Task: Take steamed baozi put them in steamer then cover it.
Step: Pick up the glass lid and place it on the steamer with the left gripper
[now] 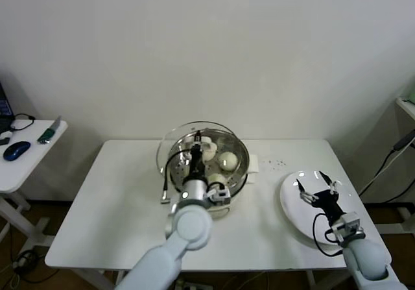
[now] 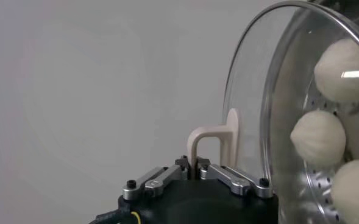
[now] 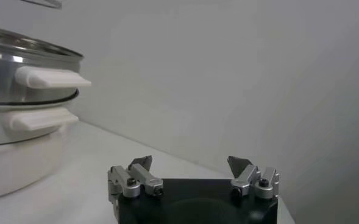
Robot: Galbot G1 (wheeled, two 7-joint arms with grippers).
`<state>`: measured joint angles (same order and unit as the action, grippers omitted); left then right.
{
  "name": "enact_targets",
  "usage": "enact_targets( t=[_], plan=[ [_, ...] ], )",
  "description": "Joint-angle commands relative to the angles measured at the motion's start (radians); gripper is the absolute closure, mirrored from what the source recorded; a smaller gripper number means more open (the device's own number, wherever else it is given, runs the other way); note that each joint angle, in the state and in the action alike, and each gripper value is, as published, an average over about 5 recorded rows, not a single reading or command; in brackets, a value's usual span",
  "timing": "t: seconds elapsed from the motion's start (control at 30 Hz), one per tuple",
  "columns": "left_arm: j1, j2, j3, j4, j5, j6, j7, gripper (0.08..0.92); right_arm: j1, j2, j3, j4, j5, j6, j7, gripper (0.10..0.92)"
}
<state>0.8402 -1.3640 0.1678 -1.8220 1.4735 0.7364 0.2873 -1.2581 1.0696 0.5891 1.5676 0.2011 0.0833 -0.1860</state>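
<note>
The steamer stands mid-table on its white pot base; it also shows in the right wrist view. Three cream-white baozi lie inside it, and they show through the glass in the left wrist view. My left gripper is shut on the beige handle of the clear glass lid. It holds the lid tilted over the steamer's left side. My right gripper is open and empty above the flat white plate, and shows in its own wrist view.
A small white side table stands at the far left with a blue mouse and cables on it. The steamer's white side handles stick out toward the plate. The wall rises close behind the table.
</note>
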Motion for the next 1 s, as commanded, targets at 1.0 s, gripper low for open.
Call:
enact_targets(
  t=[1.0],
  plan=[
    [-0.084, -0.060, 0.076, 0.209, -0.025, 0.049, -0.031, 0.845, -0.019, -0.001, 0.034, 0.000, 0.001, 0.010, -0.021, 0.203]
  ],
)
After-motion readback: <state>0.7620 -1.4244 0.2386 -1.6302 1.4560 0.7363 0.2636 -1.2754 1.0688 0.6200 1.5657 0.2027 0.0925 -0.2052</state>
